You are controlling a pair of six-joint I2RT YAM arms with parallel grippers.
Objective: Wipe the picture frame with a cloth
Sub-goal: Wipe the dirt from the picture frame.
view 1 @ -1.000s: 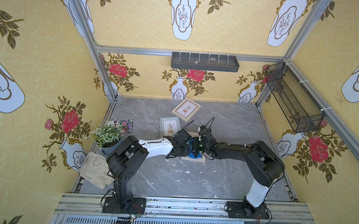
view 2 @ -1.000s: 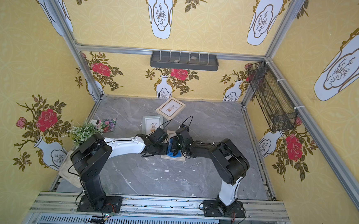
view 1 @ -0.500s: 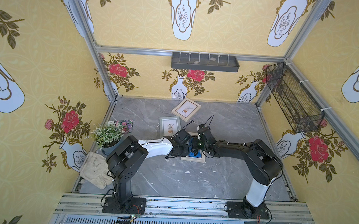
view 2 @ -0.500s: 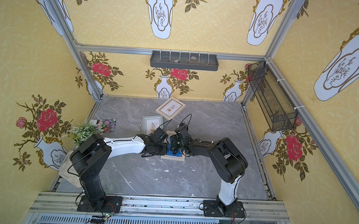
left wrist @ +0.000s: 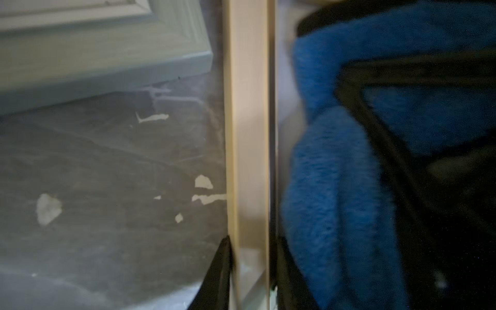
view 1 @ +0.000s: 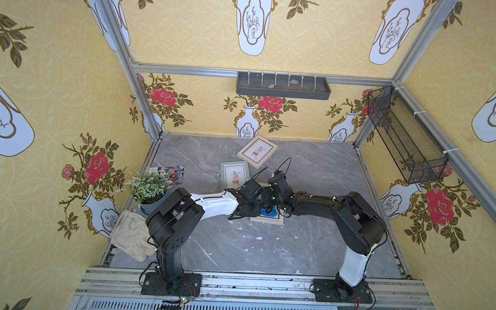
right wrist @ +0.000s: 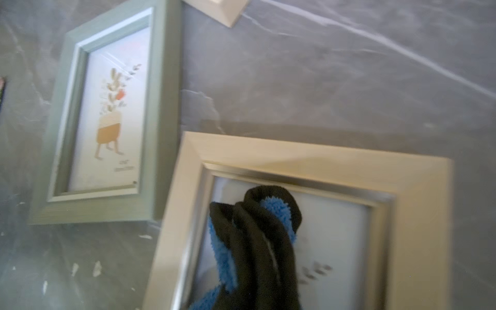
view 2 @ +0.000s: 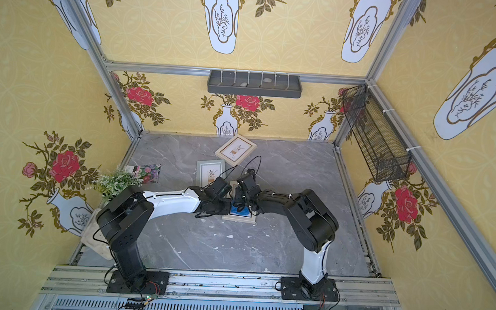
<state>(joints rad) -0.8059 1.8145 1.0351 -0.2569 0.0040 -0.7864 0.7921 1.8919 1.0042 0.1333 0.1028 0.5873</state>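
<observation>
Picture frame [view 1: 266, 221] — cream moulding, lying flat and glass up on the grey marble tabletop [view 1: 264, 251]. It sits about mid-table between the two arms. In both top views the wrists cover most of it.

Left gripper [left wrist: 252, 279]: reaches in from the near left. The jaws sit one on each side of the frame's left rail, pinching it. The outer finger [left wrist: 218, 273] is on the table side and the other is over the glass.

Right gripper [view 1: 266, 204]: jaws closed on the cloth [right wrist: 277, 208], which is bright blue plush with black trim. The cloth is bunched and sits on the glass inside the moulding, towards the pane's near edge. In the right wrist view I cannot separate the fingers from the black trim. In the left wrist view the blue pile lies just inside the pinched rail, and that picture is blurred.

Surroundings:
- Green frame [view 1: 234, 174] — flat, just beyond the cream one on the far left, with a narrow gap at the corners.
- Second cream frame [view 1: 256, 151] lies farther back, turned askew.
- Potted plant [view 1: 150, 185] stands at the left edge, with a floral card [view 1: 170, 171] just behind it.
- Off-white glove [view 1: 131, 237] lies at the near-left corner.
</observation>
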